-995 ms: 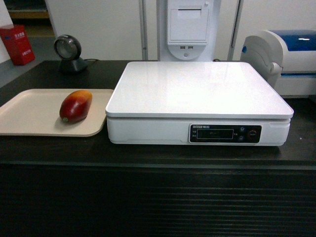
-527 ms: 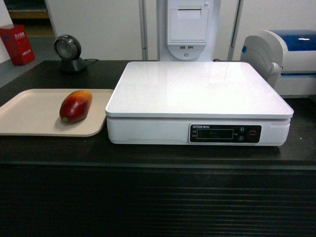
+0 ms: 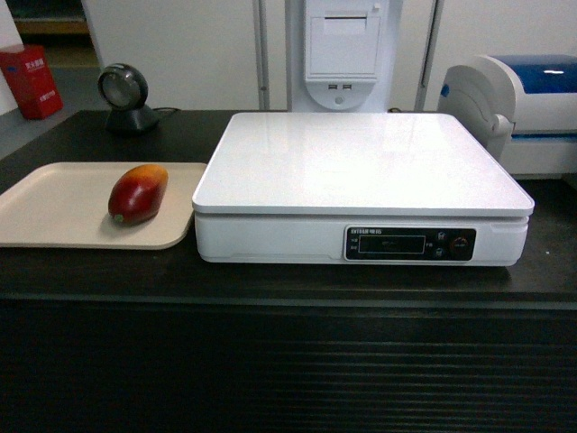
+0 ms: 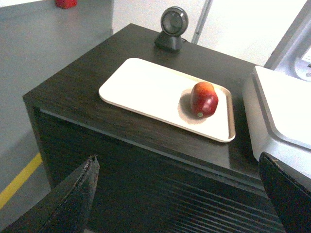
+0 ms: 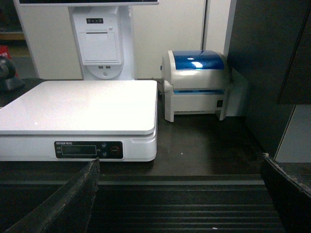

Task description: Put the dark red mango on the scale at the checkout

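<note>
One mango (image 3: 138, 193) lies on the beige tray (image 3: 54, 206), just left of the scale (image 3: 361, 185), both on the checkout (image 3: 270, 361). Left wrist view: left gripper (image 4: 177, 194) jaws spread wide, empty, well short of the mango (image 4: 203, 99). Right wrist view: right gripper (image 5: 180, 194) equally wide, empty, facing the scale (image 5: 82, 107) and a printer (image 5: 197, 85).

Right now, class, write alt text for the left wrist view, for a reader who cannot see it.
A mango lies on a beige tray on a dark counter, beside the white scale at right. The left claw is open, its two dark fingertips framing the bottom corners, short of the counter.
</note>
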You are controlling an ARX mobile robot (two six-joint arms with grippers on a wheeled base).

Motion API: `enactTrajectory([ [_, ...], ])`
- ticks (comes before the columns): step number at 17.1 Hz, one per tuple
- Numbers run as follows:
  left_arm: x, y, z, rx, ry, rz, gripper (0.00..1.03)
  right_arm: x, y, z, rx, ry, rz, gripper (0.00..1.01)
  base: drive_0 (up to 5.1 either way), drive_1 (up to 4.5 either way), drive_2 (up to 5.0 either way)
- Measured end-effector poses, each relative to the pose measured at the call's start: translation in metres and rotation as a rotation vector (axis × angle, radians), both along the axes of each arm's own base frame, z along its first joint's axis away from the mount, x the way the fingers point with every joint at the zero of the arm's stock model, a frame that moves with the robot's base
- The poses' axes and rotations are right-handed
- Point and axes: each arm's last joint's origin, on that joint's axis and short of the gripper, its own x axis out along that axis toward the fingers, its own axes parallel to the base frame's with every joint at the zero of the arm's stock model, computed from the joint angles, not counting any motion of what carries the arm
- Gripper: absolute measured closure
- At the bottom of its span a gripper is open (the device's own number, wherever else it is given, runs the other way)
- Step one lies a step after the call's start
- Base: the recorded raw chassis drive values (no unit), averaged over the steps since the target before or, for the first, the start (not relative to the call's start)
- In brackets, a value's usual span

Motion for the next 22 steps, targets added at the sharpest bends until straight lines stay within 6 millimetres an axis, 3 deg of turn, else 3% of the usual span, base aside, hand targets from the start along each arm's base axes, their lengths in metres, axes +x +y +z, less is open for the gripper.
enactTrajectory([
  [3, 0.048, 0.014, 0.015, 0.022, -0.035, -0.072, 0.05, 0.0, 0.0, 0.0, 0.0, 0.0, 0.0, 0.03, 0.0, 0.0, 0.0],
  [5, 0.1, 0.019, 0.024, 0.067, -0.033, -0.149, 0.05, 0.0, 0.0, 0.0, 0.0, 0.0, 0.0, 0.03, 0.0, 0.0, 0.0],
  [9, 0.206, 0.013, -0.005, 0.145, 0.19, -0.331, 0.05, 0.0, 0.0, 0.0, 0.0, 0.0, 0.0, 0.03, 0.0, 0.0, 0.0],
  [13, 0.293, 0.011, -0.032, 0.174, 0.334, -0.426, 0.05, 0.0, 0.0, 0.0, 0.0, 0.0, 0.0, 0.03, 0.0, 0.0, 0.0],
  [15, 0.323, 0.01, -0.043, 0.17, 0.377, -0.447, 0.05, 0.0, 0.0, 0.0, 0.0, 0.0, 0.0, 0.03, 0.0, 0.0, 0.0],
  [17, 0.343, 0.004, -0.042, 0.18, 0.375, -0.461, 0.05, 0.0, 0.0, 0.0, 0.0, 0.0, 0.0, 0.03, 0.0, 0.0, 0.0],
  [22, 0.373, -0.02, -0.034, 0.223, 0.368, -0.511, 0.05, 0.0, 0.0, 0.0, 0.0, 0.0, 0.0, 0.03, 0.0, 0.0, 0.0],
])
